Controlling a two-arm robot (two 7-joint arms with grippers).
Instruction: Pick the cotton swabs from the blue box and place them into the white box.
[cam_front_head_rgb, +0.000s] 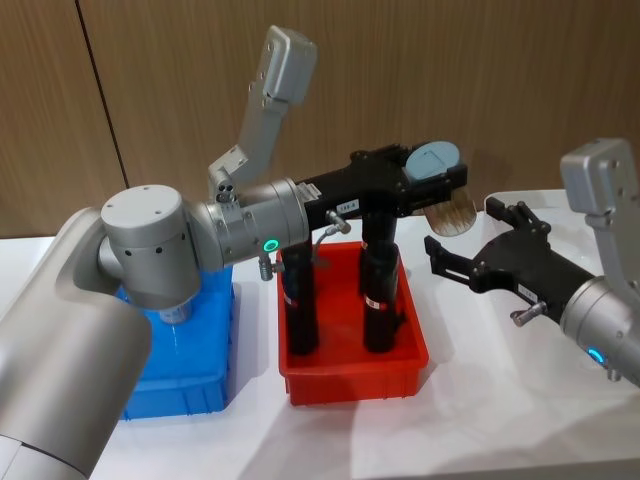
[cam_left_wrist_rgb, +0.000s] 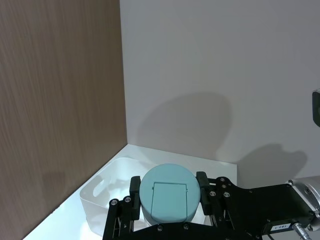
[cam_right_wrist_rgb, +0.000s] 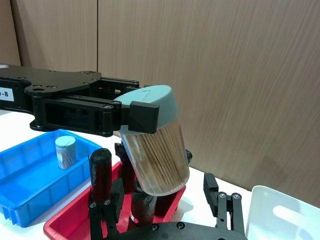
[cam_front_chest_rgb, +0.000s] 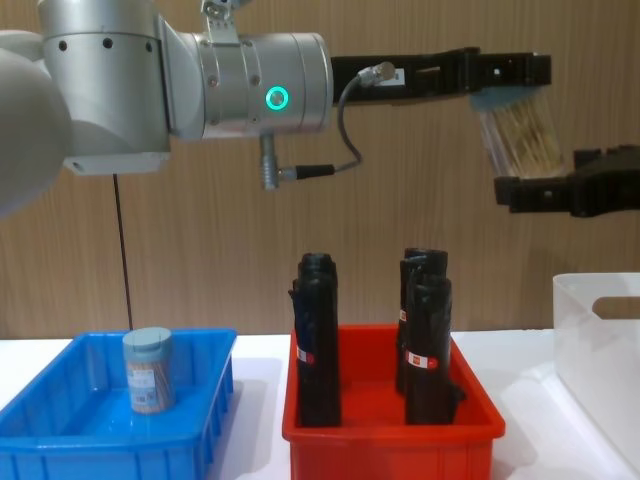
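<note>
Your left end effector clamps one cotton swab jar aloft, with the white box ahead and below it. The right end effector hangs spread and empty alongside. You look roughly halfway: a second cotton swab jar sits in the blue box well behind.

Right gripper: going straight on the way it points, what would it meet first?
Probably the cotton swab jar held in the left gripper; the right wrist view shows it dead ahead of the open right gripper. The chest view puts it slightly higher, so a miss is possible.
</note>
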